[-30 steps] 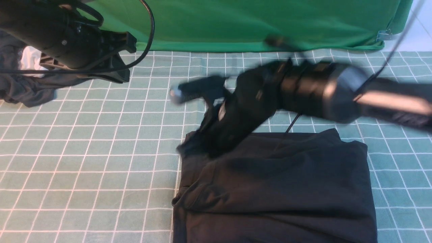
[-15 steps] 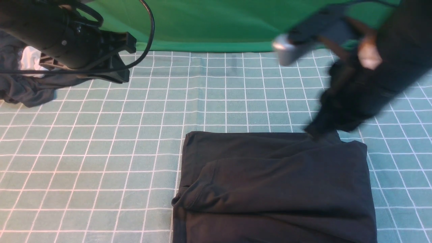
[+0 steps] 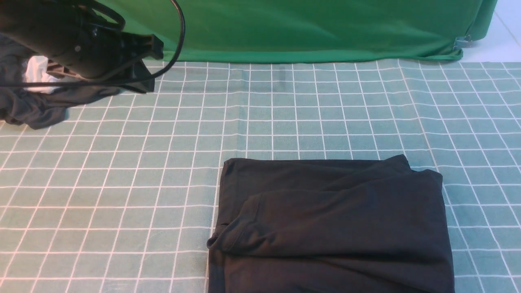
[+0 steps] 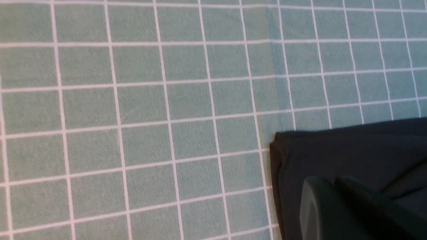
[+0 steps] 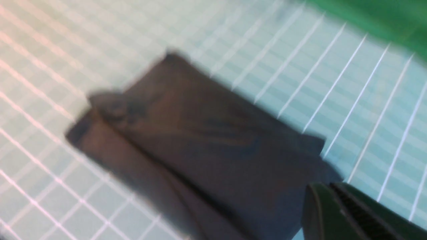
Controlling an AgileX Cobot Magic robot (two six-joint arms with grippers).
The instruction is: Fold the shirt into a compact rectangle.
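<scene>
- Garment [image 3: 28,108], dark grey, lies bunched at the far left edge of the tablecloth [image 3: 122,183]; a white cloth [image 3: 38,73] shows against it, partly hidden by the arm.
- Left arm [image 3: 69,44] hangs over the far left corner, above the grey garment, with a black cable [image 3: 179,36] looping off it.
- Left gripper [image 4: 333,200]: fingers pressed together, nothing between them. In the left wrist view the tips appear in front of a corner of the shirt; contact with the fabric cannot be judged from that view.
- Tablecloth: teal with a white grid, flat, one faint crease running front to back near the middle. A green backdrop [image 3: 305,28] closes off the far side.
- Shirt [image 3: 333,224]: black, folded into a rough rectangle, lying flat on the cloth right of centre at the near edge; its near side runs out of the front view. A folded layer with a stitched hem crosses the top; the far right corner sticks out slightly.
- Right arm: outside the front view.
- Right gripper [image 5: 333,200]: fingers closed against each other, empty, raised clear of the shirt. The right wrist view is blurred; it shows the folded shirt from above on the grid.
</scene>
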